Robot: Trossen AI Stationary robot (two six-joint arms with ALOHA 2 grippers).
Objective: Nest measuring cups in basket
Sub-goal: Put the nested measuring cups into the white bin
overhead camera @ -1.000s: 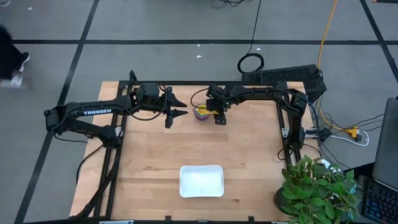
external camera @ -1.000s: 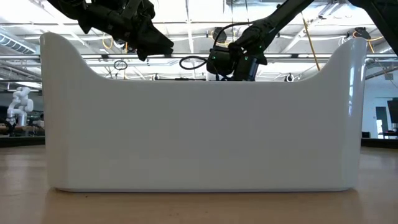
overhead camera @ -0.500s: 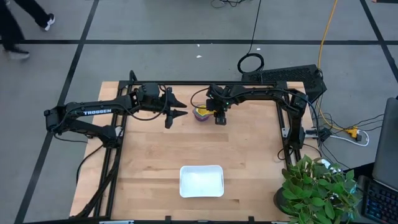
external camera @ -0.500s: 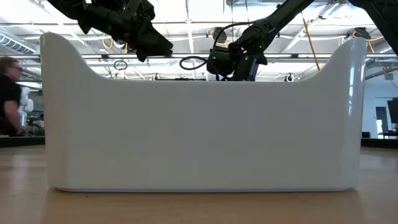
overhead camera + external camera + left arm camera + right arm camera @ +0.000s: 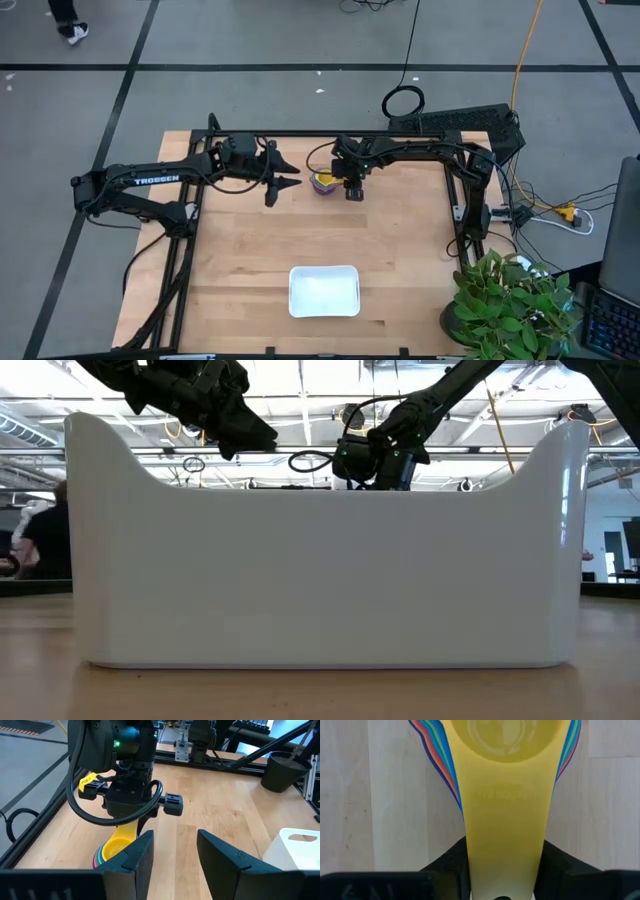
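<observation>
Measuring cups (image 5: 323, 181) under lowered right end effector (image 5: 352, 190)

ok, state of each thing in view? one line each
measuring cups: nested in one stack, yellow on top, on the table at the far side, outside the basket
basket: upright near the front edge, nothing visible in it
right pincer: at the stack, fingers either side of the yellow handle; grip not clear
left pincer: open, holding nothing, just left of the stack
table: wooden, carrying the stack and the basket

Measuring cups (image 5: 322, 181) stacked at table's far edge; basket (image 5: 323, 290) near edge.
</observation>
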